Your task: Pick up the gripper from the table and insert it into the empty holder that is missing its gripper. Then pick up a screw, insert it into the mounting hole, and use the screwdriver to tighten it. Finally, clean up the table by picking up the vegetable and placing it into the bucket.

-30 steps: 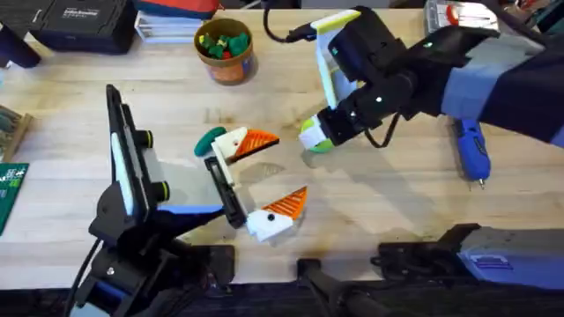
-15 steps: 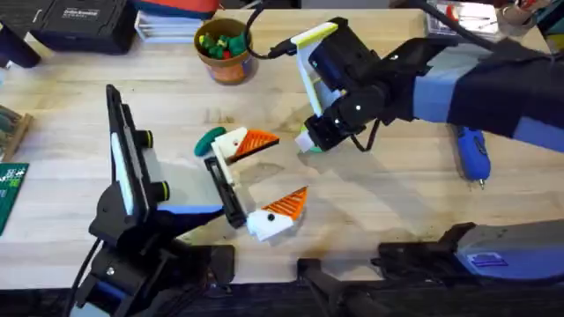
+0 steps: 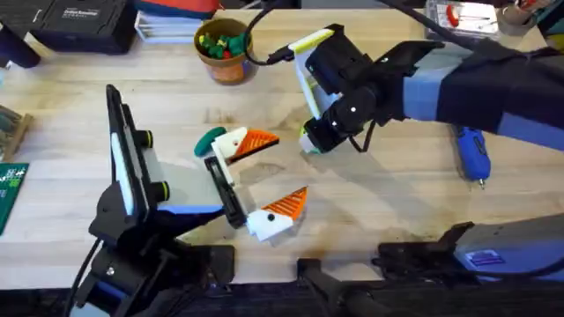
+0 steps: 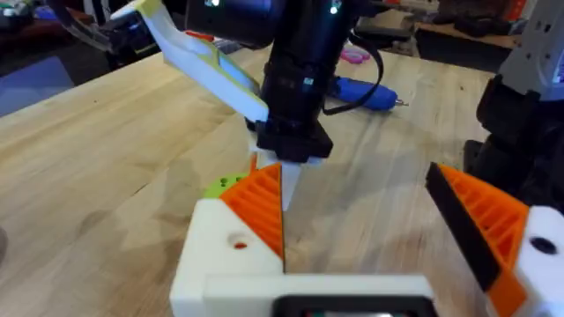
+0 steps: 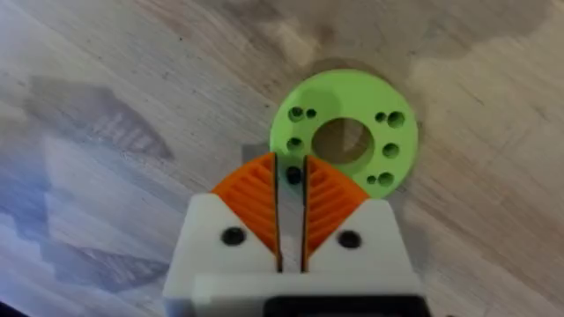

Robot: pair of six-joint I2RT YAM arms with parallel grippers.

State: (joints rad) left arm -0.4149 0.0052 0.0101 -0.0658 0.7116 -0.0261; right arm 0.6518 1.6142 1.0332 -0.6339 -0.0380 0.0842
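My left gripper [image 3: 267, 176] lies open on the table. Each of its cream holders [image 3: 231, 144] [image 4: 231, 257] carries an orange ribbed gripper finger [image 3: 258, 141] [image 4: 263, 204]. The far holder shows a round mounting hole [image 4: 238, 243]. The dark green vegetable [image 3: 210, 138] rests beside that holder. My right gripper [image 3: 310, 141] [image 5: 292, 207] hangs over a green disc [image 5: 345, 141], its orange fingers almost together on a small dark screw [image 5: 293, 176] at the disc's rim. The blue screwdriver [image 3: 472, 153] lies at the right. The bucket [image 3: 226, 51] stands at the back.
A black case [image 3: 79, 22] and stacked items line the back left edge. A green circuit board [image 3: 11, 189] lies at the far left. Bare wood stretches between the right gripper and the screwdriver, and along the front right.
My right arm has swung left and slightly back, bringing its gripper over the green disc's left side. The left arm, vegetable and screwdriver have stayed put.
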